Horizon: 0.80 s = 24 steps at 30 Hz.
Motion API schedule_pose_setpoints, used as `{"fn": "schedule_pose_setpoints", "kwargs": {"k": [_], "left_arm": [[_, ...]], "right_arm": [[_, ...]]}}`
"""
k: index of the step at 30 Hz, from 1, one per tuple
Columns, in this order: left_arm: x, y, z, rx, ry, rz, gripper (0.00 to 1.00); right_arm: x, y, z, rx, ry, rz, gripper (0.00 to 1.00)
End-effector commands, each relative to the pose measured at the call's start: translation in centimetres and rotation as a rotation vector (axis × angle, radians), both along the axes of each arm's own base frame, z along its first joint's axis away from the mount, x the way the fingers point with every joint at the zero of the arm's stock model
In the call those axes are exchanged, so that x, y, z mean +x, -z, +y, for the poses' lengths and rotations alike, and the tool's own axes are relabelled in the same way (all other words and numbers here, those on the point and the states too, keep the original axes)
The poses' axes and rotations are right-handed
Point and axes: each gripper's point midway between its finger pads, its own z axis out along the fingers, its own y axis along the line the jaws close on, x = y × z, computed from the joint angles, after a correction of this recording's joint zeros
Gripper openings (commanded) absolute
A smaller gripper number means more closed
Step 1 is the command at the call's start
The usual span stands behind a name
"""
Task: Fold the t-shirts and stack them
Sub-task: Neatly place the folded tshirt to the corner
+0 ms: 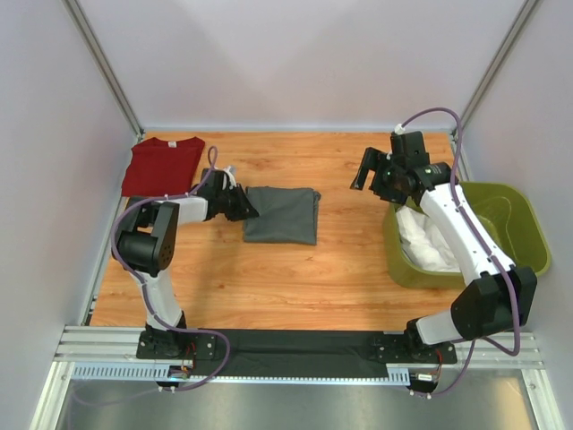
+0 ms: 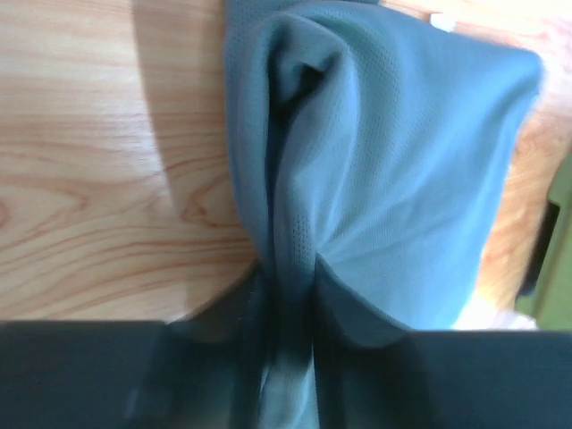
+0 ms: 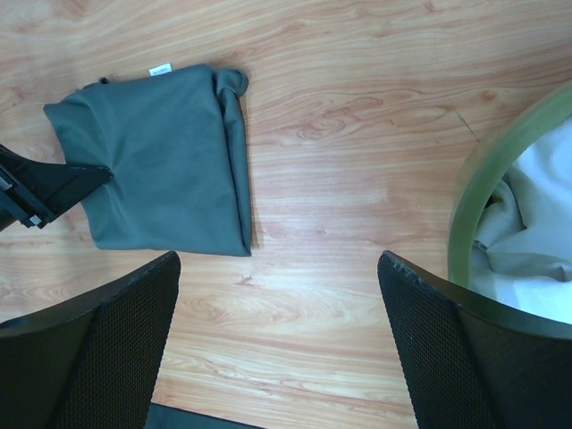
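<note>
Grey t-shirt (image 1: 285,215) lies folded into a rough rectangle near the middle of the table (image 1: 340,269). A small white label (image 3: 161,69) shows at one edge.

Left gripper (image 1: 248,210) sits low at the shirt's left edge, pressed together on a pinch of grey cloth. In the left wrist view the fabric gathers into creases that run down between the fingers.

Red t-shirt (image 1: 163,166) lies folded flat in the far-left corner of the table, apart from the grey one.

Right gripper (image 3: 277,261) hangs above bare wood between the grey shirt and the basket (image 1: 528,224), fingers spread wide, nothing between them.

The green basket sits at the table's right side, with white cloth (image 1: 428,244) bunched inside.
</note>
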Motion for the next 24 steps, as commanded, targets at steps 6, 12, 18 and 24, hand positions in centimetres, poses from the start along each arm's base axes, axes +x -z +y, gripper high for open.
{"fn": "schedule_pose_setpoints", "kwargs": {"k": [6,12,18,24], "left_arm": [[1.3,0.2,0.5,0.131,-0.012,-0.039,0.0],[4.9,-6.3,4.8,0.463,0.052,-0.234,0.0],[7.9,-10.1,9.8,0.665,0.021,-0.306,0.0],[9.6,-12.3,14.5,0.79,-0.019,-0.328,0.0]], "right_arm": [[-0.1,-0.9,-0.3,0.023,0.03,-0.046,0.93],[-0.2,-0.9,-1.1,-0.016,0.043,-0.06,0.93],[0.1,-0.2,-1.6,-0.039,0.051,-0.048,0.93],[1.0,0.9,-2.3,-0.05,0.07,-0.021,0.93]]}}
